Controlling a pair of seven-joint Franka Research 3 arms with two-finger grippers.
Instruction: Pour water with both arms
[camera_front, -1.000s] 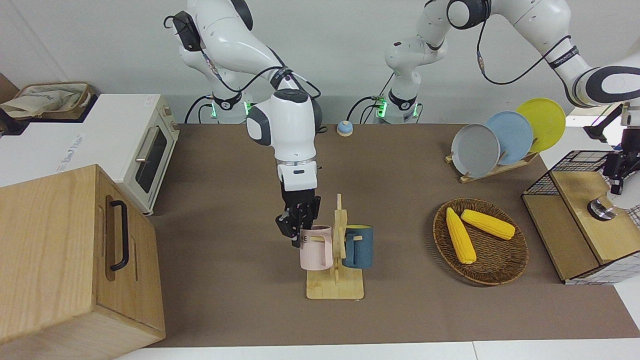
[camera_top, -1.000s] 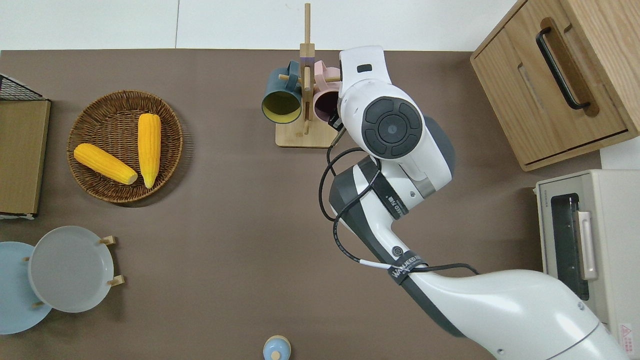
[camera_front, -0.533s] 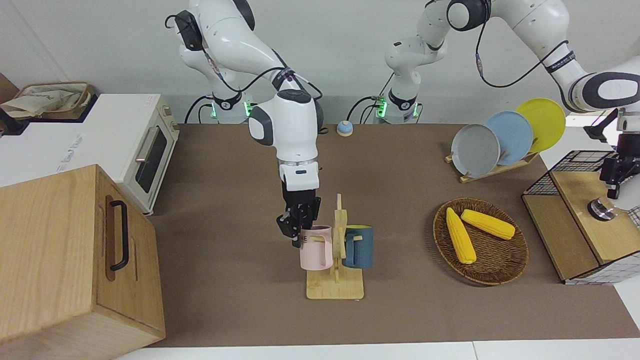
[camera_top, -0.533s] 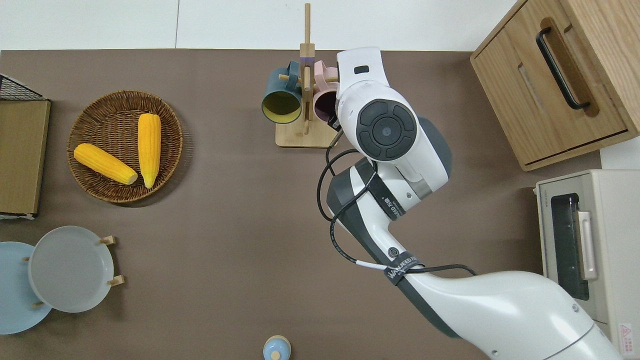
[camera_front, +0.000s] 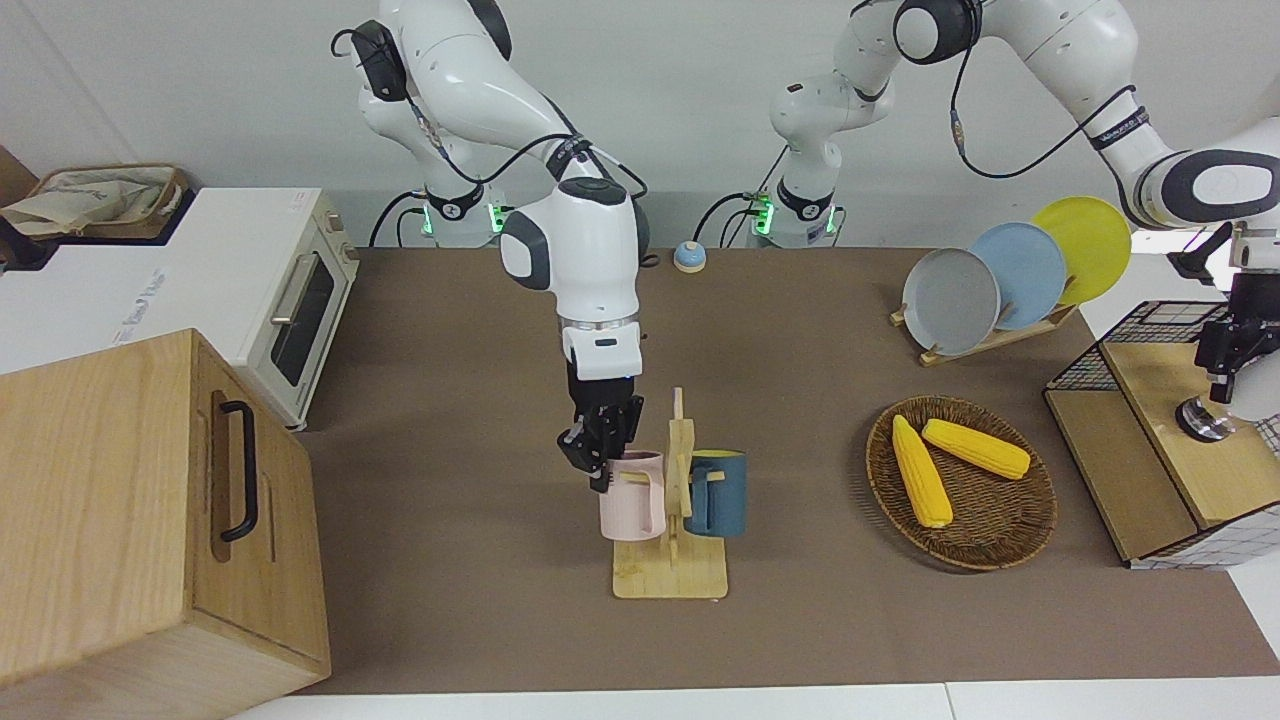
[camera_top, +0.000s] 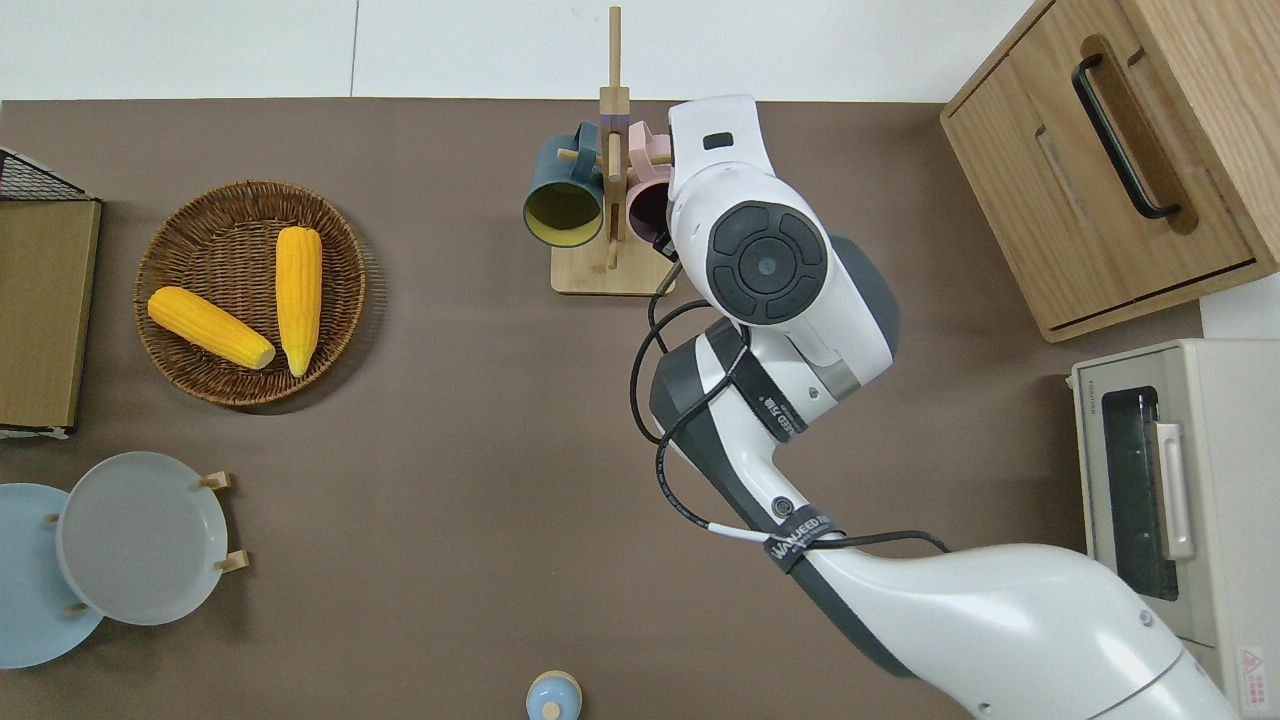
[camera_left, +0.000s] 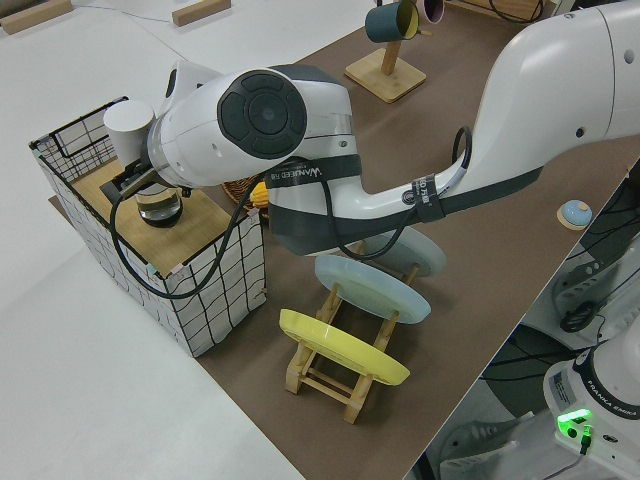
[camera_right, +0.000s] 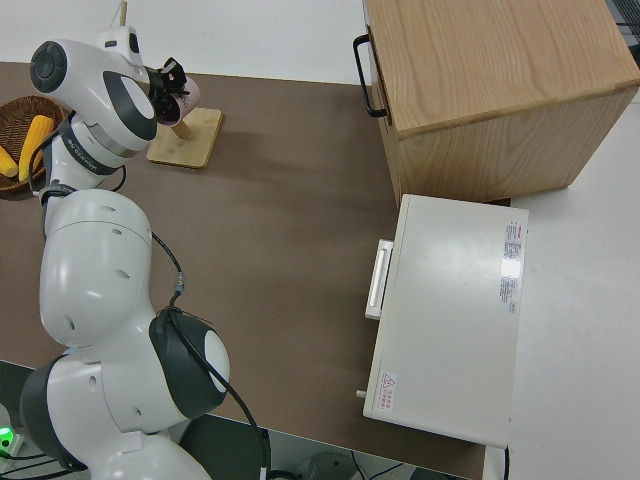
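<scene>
Gripping the pink mug's rim, seemingly, my right gripper risks toppling the wooden rack if its handle snags the peg; my left gripper's state I cannot tell.

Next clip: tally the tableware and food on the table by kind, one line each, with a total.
Mugs: 2, pink mug and dark blue mug, both on the wooden mug stand
Plates: 3, grey plate, light blue plate, yellow plate
Corn cobs: 2, corn cob and corn cob, in the wicker basket
Total: 7
</scene>
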